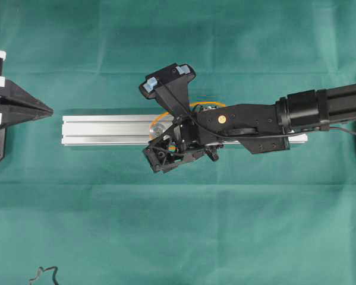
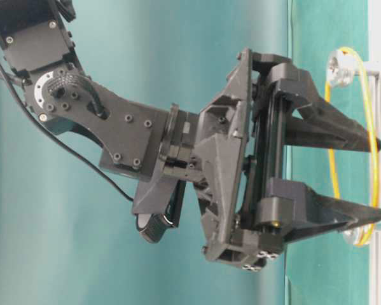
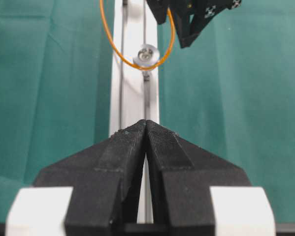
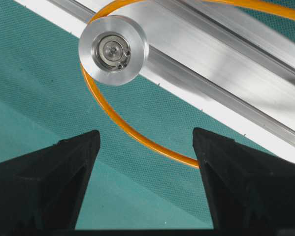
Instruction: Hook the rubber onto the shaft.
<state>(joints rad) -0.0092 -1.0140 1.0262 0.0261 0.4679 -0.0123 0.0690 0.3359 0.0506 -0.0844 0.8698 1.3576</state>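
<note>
The rubber (image 4: 137, 138), a thin orange loop, runs round the flanged silver shaft (image 4: 114, 49) standing on the aluminium rail (image 4: 226, 73). My right gripper (image 4: 146, 132) hovers just above it, open, with the rubber crossing the gap and passing behind one finger. In the table-level view the rubber (image 2: 372, 127) stretches from the shaft (image 2: 339, 67) down to a second silver piece (image 2: 351, 238), beside the right gripper (image 2: 380, 181). My left gripper (image 3: 146, 123) is shut and empty, short of the rail's end, facing the shaft (image 3: 146, 54) and the rubber (image 3: 118, 53).
The rail (image 1: 106, 130) lies across the middle of the green cloth. The right arm (image 1: 320, 110) reaches in from the right and covers the rail's right half. The left gripper (image 1: 47, 110) sits at the left edge. A dark squiggly cord (image 1: 44, 274) lies at the bottom left.
</note>
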